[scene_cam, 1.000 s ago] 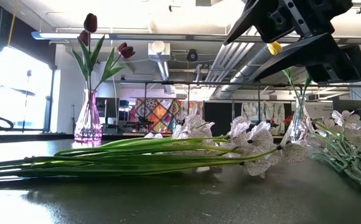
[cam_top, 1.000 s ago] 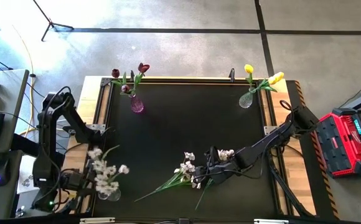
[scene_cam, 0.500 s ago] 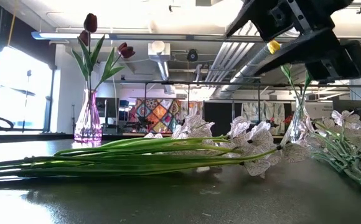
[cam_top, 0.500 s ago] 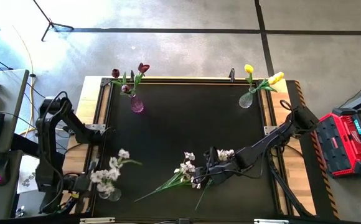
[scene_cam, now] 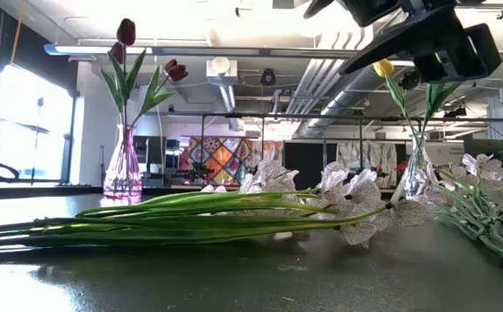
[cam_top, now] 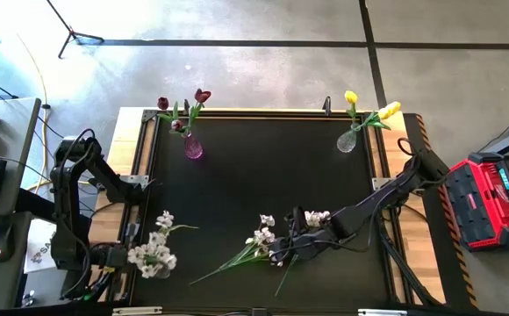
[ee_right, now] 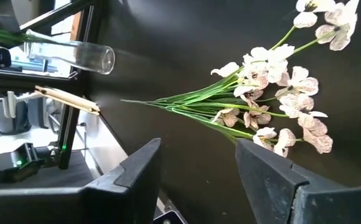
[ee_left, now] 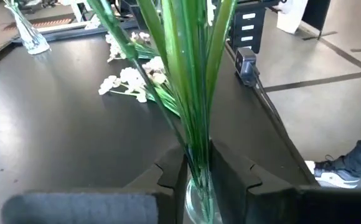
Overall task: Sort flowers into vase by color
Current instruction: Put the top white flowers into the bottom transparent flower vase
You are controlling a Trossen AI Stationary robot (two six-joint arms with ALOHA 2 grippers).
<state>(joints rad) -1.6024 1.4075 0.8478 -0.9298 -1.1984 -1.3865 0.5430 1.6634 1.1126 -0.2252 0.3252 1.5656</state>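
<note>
High view: your left gripper (cam_top: 125,260) is sitting at the near-left corner of the black table (cam_top: 237,175), at the base of a spray of white blossoms (cam_top: 154,250) that is standing in a clear vase (cam_top: 161,272). Your right gripper (cam_top: 283,246) is hovering over the near-centre, fingers spread, right above the loose white sprays (cam_top: 268,239) lying flat on the table. Three maroon tulips (cam_top: 184,105) are sitting in the pink vase (cam_top: 193,147) at the far left; the yellow tulips (cam_top: 369,110) are in the clear vase (cam_top: 347,140) at the far right. A red toolbox (cam_top: 491,197) is standing on the floor to the right.

Low view: the loose sprays (scene_cam: 303,204) are lying with their green stems (scene_cam: 130,221) running leftward along the table. The pink vase (scene_cam: 123,169) with maroon tulips (scene_cam: 127,33) is upright behind them on the left, and the yellow tulip (scene_cam: 382,67) vase is behind them on the right. An arm is hanging in from the top right.

Left wrist view: your fingers (ee_left: 171,171) are pinching a bundle of green stems (ee_left: 190,81) just above the glass vase mouth (ee_left: 199,199); the stems are entering the vase. More white blossoms (ee_left: 131,81) are lying farther across the table.

Right wrist view: your fingers (ee_right: 134,174) are standing wide apart, holding nothing, with the loose white spray (ee_right: 274,106) lying just beyond them. The clear vase (ee_right: 75,56) is showing farther off.
</note>
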